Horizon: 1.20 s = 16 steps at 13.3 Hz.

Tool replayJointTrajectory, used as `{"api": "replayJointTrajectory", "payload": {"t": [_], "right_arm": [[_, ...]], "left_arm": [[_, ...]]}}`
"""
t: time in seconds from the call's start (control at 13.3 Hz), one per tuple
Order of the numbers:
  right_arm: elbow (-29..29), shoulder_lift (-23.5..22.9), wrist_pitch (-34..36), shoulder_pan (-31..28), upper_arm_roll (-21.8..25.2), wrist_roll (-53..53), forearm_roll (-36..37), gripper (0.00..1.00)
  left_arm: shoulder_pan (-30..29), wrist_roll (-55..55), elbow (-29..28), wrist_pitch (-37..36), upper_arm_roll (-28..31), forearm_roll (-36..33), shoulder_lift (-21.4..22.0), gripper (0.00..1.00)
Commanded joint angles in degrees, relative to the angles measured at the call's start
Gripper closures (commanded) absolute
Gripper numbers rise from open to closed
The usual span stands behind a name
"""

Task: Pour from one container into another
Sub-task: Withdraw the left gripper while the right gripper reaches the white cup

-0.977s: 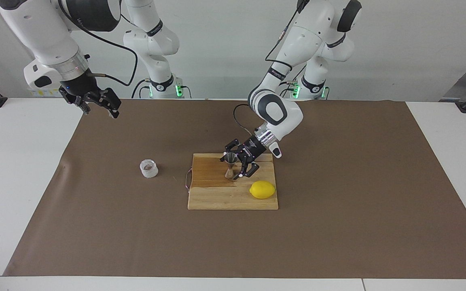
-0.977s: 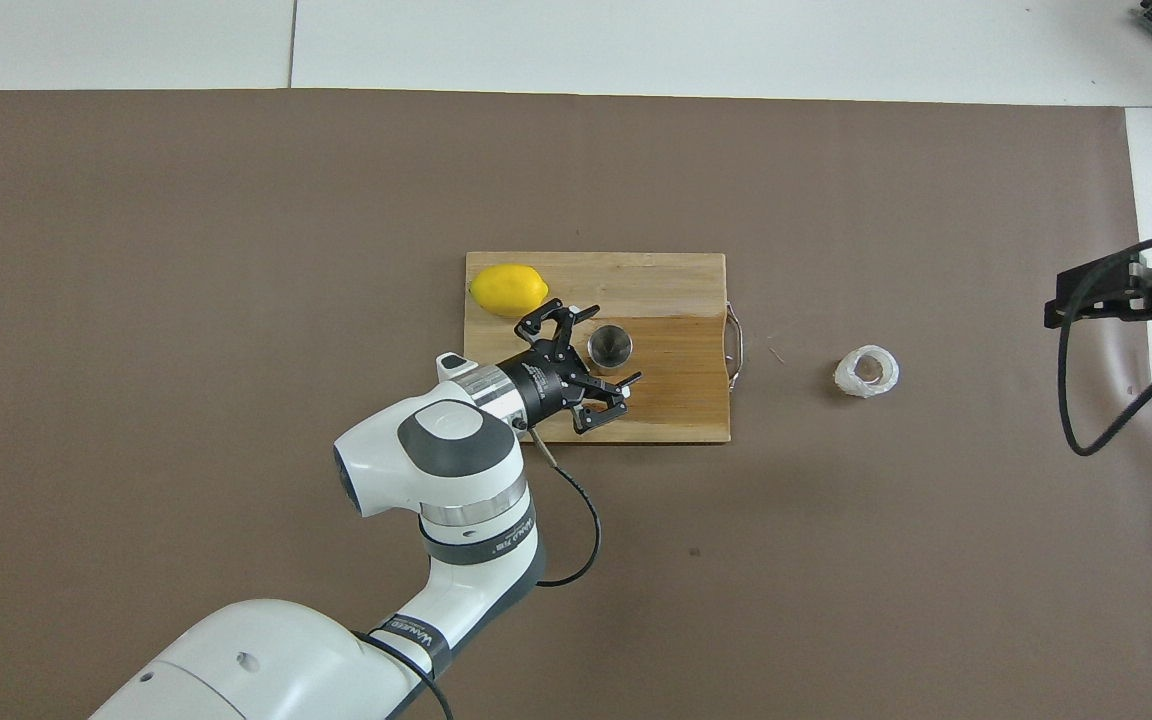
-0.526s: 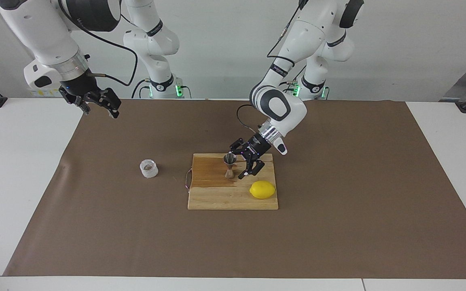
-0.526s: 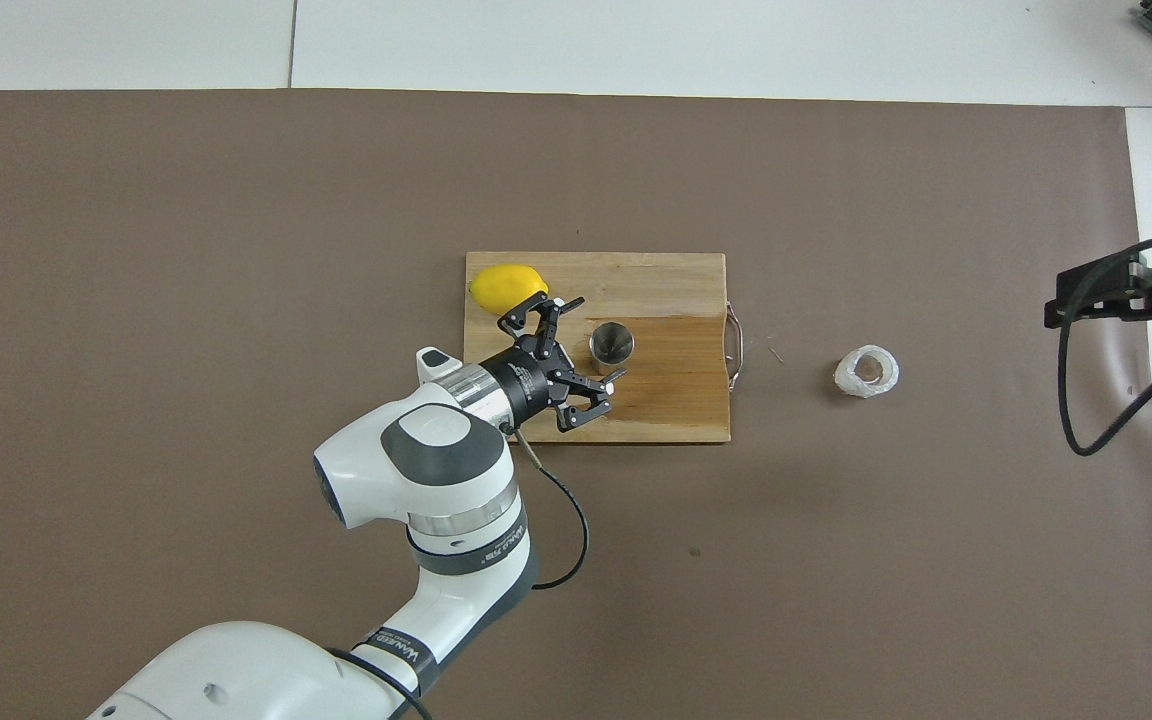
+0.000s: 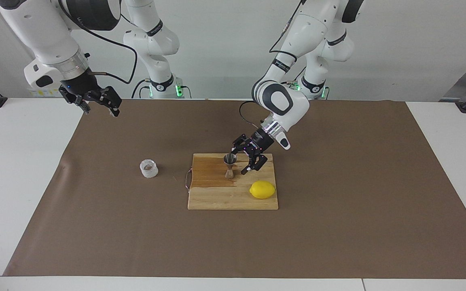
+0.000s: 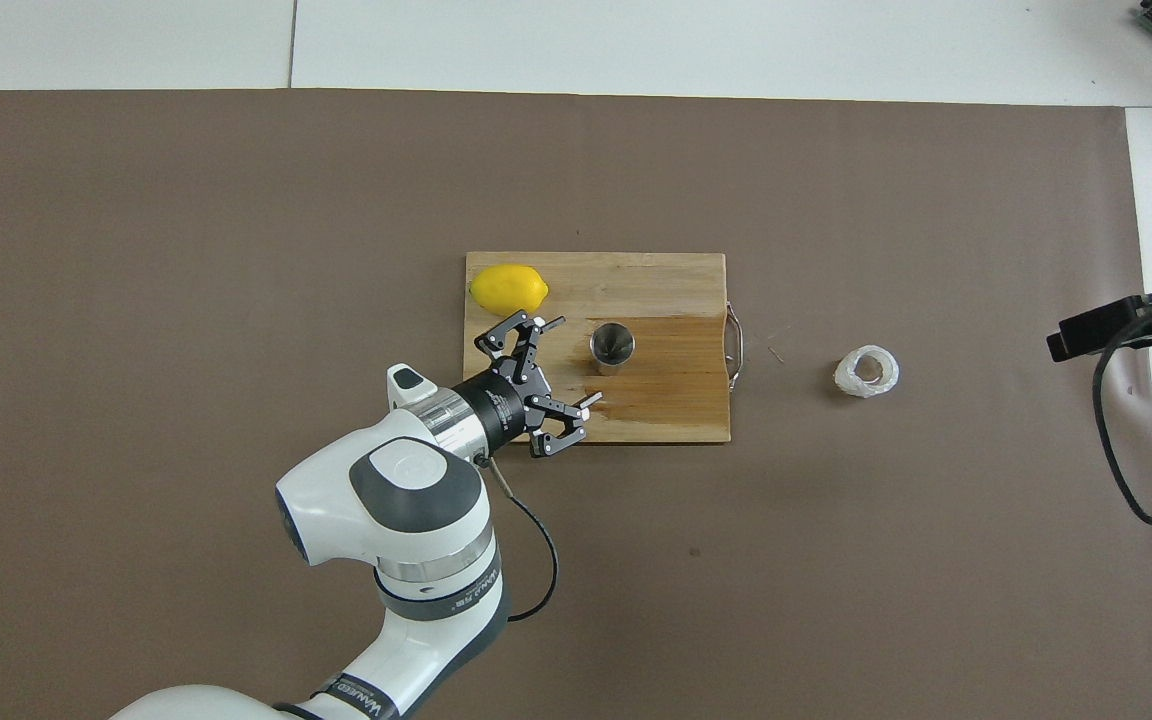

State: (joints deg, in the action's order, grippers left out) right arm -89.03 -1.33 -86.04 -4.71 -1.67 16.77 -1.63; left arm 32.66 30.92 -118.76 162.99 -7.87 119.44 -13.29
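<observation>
The translucent whitish cup (image 5: 149, 168) (image 6: 866, 371), with brownish contents, stands on the brown mat toward the right arm's end. The steel hourglass jigger (image 5: 229, 165) (image 6: 612, 346) stands upright on the wooden cutting board (image 5: 217, 198) (image 6: 676, 280). My left gripper (image 5: 241, 160) (image 6: 576, 360) is open and empty. It hovers low over the board beside the jigger, on the left arm's side, with a small gap between them. My right gripper (image 5: 100, 110) is open and empty. It waits high over the mat's edge at the right arm's end, well away from the cup.
A yellow lemon (image 5: 262, 189) (image 6: 509, 288) lies on the board's corner farthest from the robots, toward the left arm's end. A metal handle (image 6: 733, 345) sticks out of the board's edge facing the cup. The brown mat (image 5: 338, 226) covers most of the white table.
My left gripper, still open, has drawn back from around the jigger toward the left arm's end. The jigger and cup have not moved. The right gripper has shifted slightly.
</observation>
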Motion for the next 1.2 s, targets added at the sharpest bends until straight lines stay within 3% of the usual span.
{"api": "replayJointTrajectory", "payload": {"t": [0.0, 0.15, 0.45, 0.75, 1.13], "right_arm": [[-9.2, 4.6, -7.1, -1.9, 0.0, 18.1, -2.4, 0.00], [-18.1, 7.3, -15.0, -5.2, 0.1, 33.5, -5.6, 0.00], [-25.5, 4.2, -24.3, -11.0, 0.2, 65.2, -16.7, 0.00], [-26.7, -4.2, -24.5, -15.3, 0.2, 89.7, -30.1, 0.00], [-30.2, -10.5, -24.4, -15.6, 0.1, 104.6, -46.1, 0.00]], "left_arm": [[0.2, 0.0, -2.0, 0.2, 0.1, -7.5, 2.3, 0.00], [0.1, 0.0, -2.0, -0.6, 0.1, -12.0, 2.3, 0.00], [-0.2, -0.2, -1.4, -0.9, 0.1, -16.8, 2.0, 0.00], [-3.5, -0.1, -1.7, -5.2, 0.4, -24.2, 2.4, 0.00], [-11.8, -0.1, -1.2, -17.3, 0.8, -46.5, 3.0, 0.00]]}}
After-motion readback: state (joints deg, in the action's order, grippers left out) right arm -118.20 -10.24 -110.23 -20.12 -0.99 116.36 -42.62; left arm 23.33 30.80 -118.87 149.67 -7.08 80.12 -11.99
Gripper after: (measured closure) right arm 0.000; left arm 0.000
